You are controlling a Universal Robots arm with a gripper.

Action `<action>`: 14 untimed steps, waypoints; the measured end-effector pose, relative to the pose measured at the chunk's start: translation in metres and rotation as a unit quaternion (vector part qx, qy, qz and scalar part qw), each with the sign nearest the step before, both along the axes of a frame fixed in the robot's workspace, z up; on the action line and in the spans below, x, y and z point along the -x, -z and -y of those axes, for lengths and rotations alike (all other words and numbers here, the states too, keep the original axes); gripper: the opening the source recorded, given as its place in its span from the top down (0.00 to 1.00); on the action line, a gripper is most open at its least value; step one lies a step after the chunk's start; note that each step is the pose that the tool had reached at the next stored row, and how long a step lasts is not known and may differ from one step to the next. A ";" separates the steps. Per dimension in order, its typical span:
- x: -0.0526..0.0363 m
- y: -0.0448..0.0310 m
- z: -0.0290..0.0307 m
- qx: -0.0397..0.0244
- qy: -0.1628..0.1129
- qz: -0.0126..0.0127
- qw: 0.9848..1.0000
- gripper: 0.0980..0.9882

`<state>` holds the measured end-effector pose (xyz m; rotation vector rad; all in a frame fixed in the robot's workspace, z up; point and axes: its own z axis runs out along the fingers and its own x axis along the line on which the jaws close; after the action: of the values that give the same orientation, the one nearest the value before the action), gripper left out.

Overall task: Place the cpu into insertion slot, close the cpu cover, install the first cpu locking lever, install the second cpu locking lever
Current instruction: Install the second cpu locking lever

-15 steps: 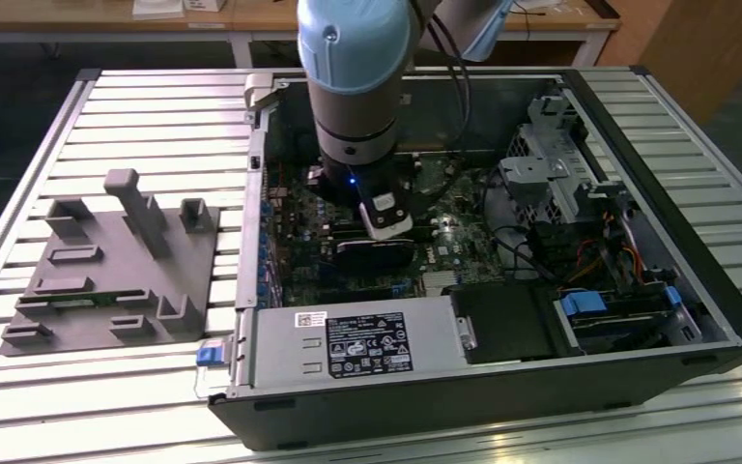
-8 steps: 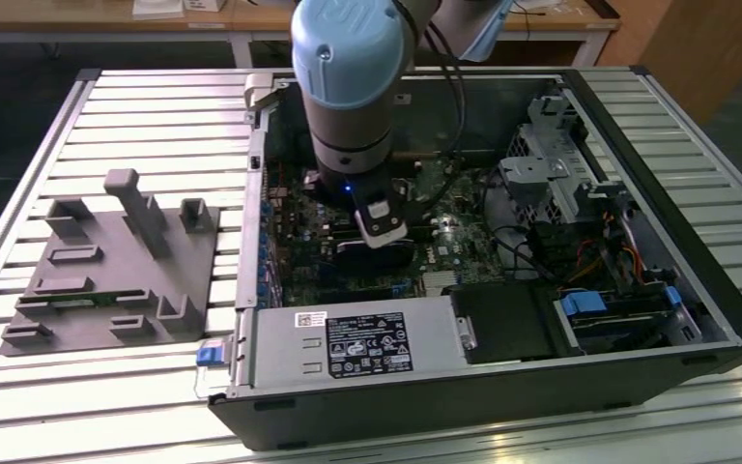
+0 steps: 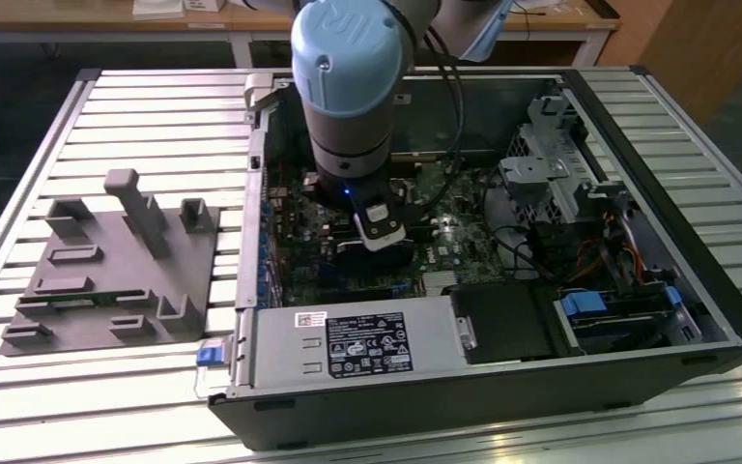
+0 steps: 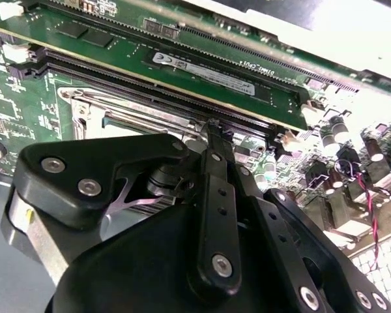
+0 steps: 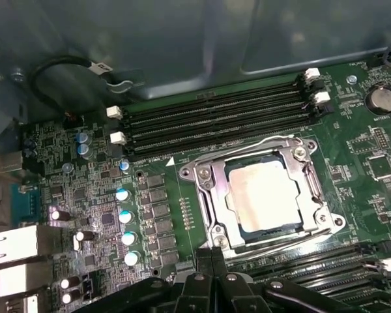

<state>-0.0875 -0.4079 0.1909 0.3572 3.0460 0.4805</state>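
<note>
Silvery-tan and faintly smudged, the cpu [image 5: 267, 195] lies flat in the slot [image 5: 238, 225], the cover [image 5: 208, 189] closed around it. Beside it the gripper [image 5: 212, 255] is clenched, fingertips together, grasping nothing.

In the second wrist view the gripper's black body [image 4: 208, 248] hides most of the insertion slot [image 4: 111, 114]; the cpu cover's [image 5: 212, 189] locking levers are too thin to tell.
</note>
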 end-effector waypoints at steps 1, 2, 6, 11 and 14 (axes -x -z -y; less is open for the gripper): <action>0.0000 0.0004 -0.0001 0.000 0.000 0.000 1.000 0.99; 0.0001 0.0010 -0.0003 -0.001 0.000 0.000 1.000 0.99; 0.0011 0.0036 -0.0005 0.000 0.000 0.000 1.000 0.99; 0.0019 0.0043 -0.0010 -0.001 0.000 0.000 1.000 0.99; 0.0019 -0.0020 -0.0011 -0.001 0.000 0.000 1.000 0.99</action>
<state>-0.0894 -0.4068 0.1929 0.3573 3.0450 0.4843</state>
